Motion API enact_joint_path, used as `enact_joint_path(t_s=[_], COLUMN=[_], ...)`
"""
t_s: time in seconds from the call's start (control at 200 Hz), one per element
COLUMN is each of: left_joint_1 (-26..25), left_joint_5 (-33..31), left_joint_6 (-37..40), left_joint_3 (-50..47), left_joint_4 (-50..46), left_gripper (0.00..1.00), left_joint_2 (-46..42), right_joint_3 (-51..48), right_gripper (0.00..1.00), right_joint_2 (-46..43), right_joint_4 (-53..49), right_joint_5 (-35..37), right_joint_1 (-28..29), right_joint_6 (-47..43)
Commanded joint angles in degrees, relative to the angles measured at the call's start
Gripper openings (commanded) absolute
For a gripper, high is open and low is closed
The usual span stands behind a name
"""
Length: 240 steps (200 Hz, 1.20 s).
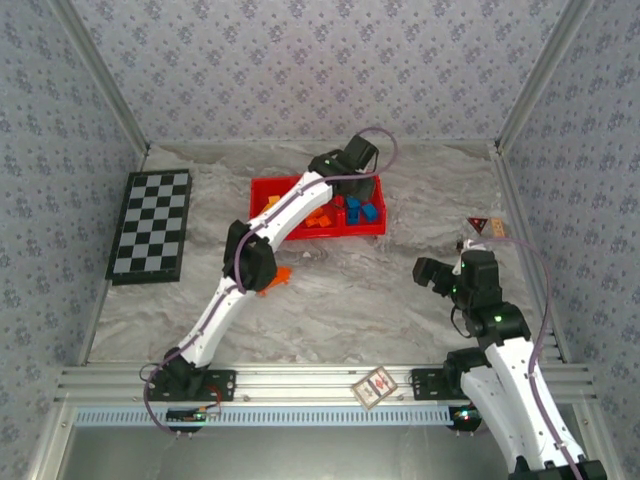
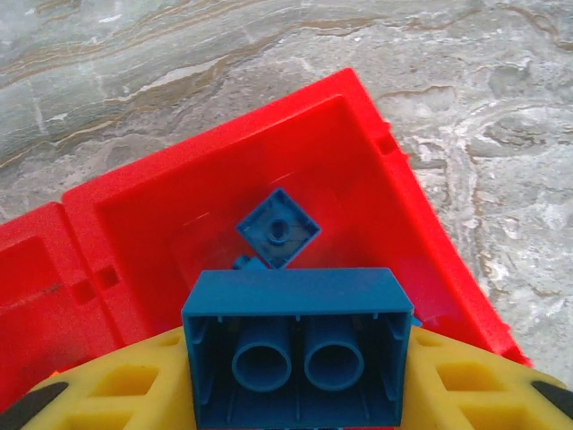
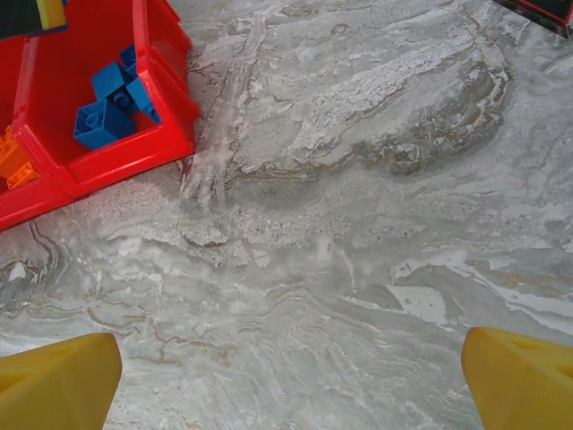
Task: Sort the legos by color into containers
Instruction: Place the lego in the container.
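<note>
The red tray lies at the back middle of the table. My left gripper hangs over its right compartment, shut on a blue two-by-three brick held between the yellow fingers, hollow underside toward the camera. Below it a small blue brick lies in that compartment. Blue bricks fill the right compartment, orange ones the middle. An orange arch lies on the table beside the left arm. My right gripper stands open over bare table, fingers wide apart.
A black-and-white checkered board lies at the far left. Small cards sit at the right edge, and another card rests on the front rail. The right wrist view catches the tray's corner with blue bricks.
</note>
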Motion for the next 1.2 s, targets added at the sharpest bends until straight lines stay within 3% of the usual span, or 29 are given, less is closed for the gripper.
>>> enact_joint_path(t_s=[0.0, 0.14, 0.435, 0.725, 0.795, 0.969, 1.084, 1.194], left_joint_1=[-0.1, 0.0, 0.0, -0.2, -0.3, -2.3, -3.8, -5.0], left_joint_5=[2.2, 3.0, 3.0, -4.1, -6.2, -10.7, -9.0, -5.4], left_joint_6=[1.2, 0.7, 1.1, 3.8, 3.2, 3.7, 8.6, 13.3], left_joint_3=[2.0, 2.0, 2.7, -1.3, -6.5, -34.0, -49.5, -58.2], left_joint_4=[1.0, 3.1, 4.3, 0.6, -0.1, 10.8, 17.2, 13.4], left_gripper=[0.44, 0.55, 0.67, 0.72, 0.76, 0.93, 0.99, 1.00], left_joint_2=[1.1, 1.5, 0.2, -8.6, -13.0, -30.3, -40.4, -46.6], right_joint_3=[0.1, 0.4, 0.2, 0.4, 0.4, 0.4, 0.8, 0.9], right_gripper=[1.00, 1.00, 1.00, 1.00, 1.00, 1.00, 1.00, 1.00], right_joint_2=[1.3, 2.3, 1.3, 0.5, 0.3, 0.4, 0.3, -0.2], right_joint_4=[2.2, 2.5, 2.6, 2.0, 2.3, 2.1, 1.2, 1.1], right_joint_5=[-1.4, -2.1, -2.3, -2.7, -2.9, -2.6, -2.0, -1.5], right_joint_1=[-0.3, -0.4, -0.5, -0.5, -0.5, -0.6, -0.5, -0.6], right_joint_6=[-1.3, -1.8, -2.0, -2.1, -2.4, -2.2, -2.2, -2.2])
